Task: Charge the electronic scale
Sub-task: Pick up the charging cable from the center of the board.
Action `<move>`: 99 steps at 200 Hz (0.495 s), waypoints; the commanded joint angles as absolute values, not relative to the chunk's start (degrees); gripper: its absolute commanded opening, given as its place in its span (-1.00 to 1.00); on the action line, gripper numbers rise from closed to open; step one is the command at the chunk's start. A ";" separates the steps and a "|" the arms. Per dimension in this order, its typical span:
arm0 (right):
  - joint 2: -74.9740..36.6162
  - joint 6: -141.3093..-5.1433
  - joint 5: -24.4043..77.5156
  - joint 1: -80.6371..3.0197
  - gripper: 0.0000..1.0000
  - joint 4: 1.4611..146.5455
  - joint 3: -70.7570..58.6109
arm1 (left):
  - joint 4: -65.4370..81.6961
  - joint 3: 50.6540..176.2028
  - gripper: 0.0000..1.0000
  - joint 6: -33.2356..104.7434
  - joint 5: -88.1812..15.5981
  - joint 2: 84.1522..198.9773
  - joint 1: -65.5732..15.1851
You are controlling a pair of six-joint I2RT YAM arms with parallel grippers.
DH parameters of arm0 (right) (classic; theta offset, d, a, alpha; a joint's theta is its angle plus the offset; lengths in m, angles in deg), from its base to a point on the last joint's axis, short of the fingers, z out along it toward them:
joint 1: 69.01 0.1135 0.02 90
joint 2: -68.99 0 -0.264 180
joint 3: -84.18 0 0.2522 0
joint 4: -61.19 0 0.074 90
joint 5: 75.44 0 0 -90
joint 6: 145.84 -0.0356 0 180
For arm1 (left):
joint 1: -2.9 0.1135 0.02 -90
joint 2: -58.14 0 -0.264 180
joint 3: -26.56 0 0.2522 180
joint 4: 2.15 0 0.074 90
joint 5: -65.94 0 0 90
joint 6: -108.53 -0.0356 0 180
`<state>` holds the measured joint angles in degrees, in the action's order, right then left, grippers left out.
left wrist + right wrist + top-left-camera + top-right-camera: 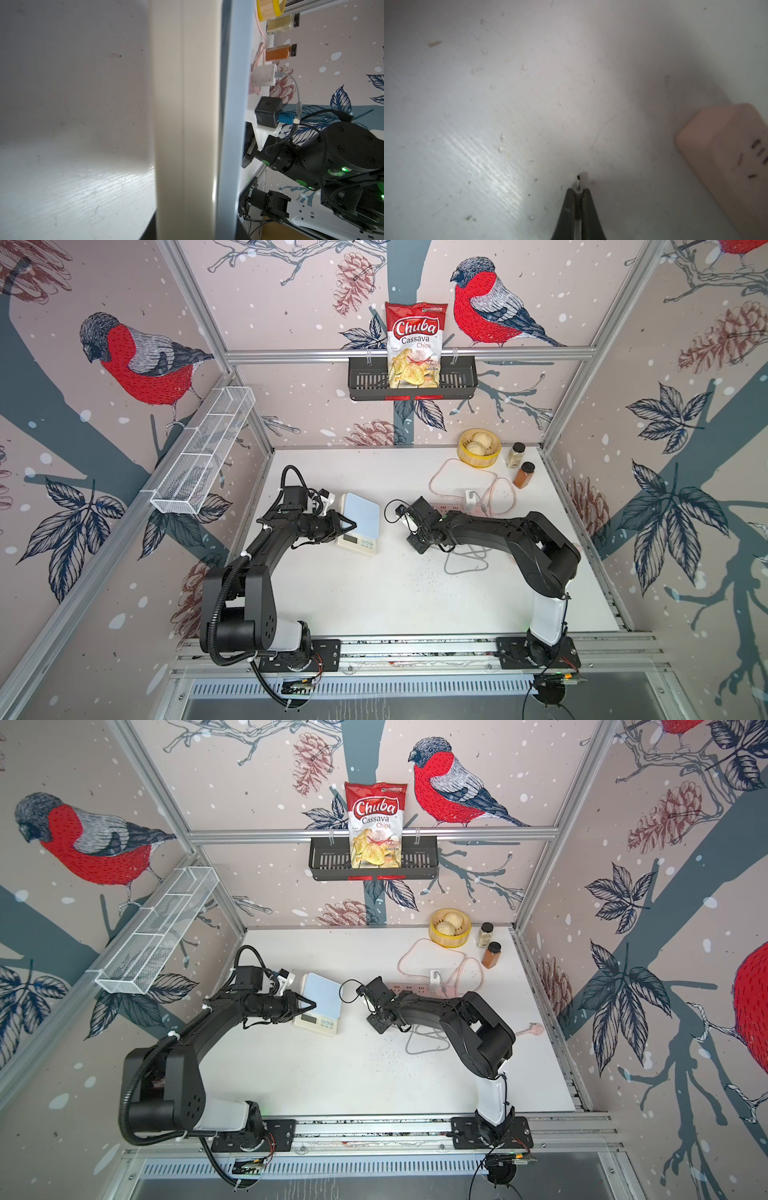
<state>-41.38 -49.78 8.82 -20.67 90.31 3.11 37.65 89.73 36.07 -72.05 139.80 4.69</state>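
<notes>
While both top views place the scale (359, 526) above the white surface (395, 593), left of centre with its display strip toward the arm bases, the left wrist view shows the scale (187, 124) edge-on, a cream body beside a pale blue platform. The left gripper (353, 526), turned on its side, is clamped on the scale's left edge; a dark finger shows against each face in the wrist view.

Only the right wrist view shows the right gripper (578, 190) pinching a small white plug (578, 187) with a metal tip, close over the surface and near the pink power strip (726, 158).

The charger (264, 78), with a cable plugged in, is clearest in the left wrist view.

Legible in the top views alone: "Chuba Cassava Chips" on a bag (415, 344) in the wall basket (365, 381).
</notes>
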 commanded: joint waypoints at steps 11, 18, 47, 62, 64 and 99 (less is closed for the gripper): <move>-39.78 -49.25 12.26 -21.08 -1.00 92.07 4.00 | 37.99 90.06 -0.60 34.20 -73.79 139.12 5.03; -38.58 -49.25 14.27 -21.50 -1.00 91.77 4.59 | 38.15 90.23 -0.60 34.00 -73.96 139.08 5.15; -32.09 -48.93 28.16 -24.09 -1.00 90.28 7.14 | 39.14 91.89 -0.60 32.81 -74.59 139.26 5.40; -29.17 -48.50 36.61 -25.63 -1.00 89.55 8.18 | 39.04 92.56 -0.60 32.60 -75.48 139.26 5.45; -28.96 -48.29 37.87 -25.76 -1.00 89.57 8.21 | 39.03 92.62 -0.60 32.66 -75.61 139.26 5.45; -25.56 -45.99 50.00 -26.43 -1.00 88.75 8.20 | 36.38 92.77 -0.57 33.75 -80.42 138.68 5.37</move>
<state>-27.52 -48.07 36.51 -26.29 90.44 8.16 38.88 92.44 34.17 -74.30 139.50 5.34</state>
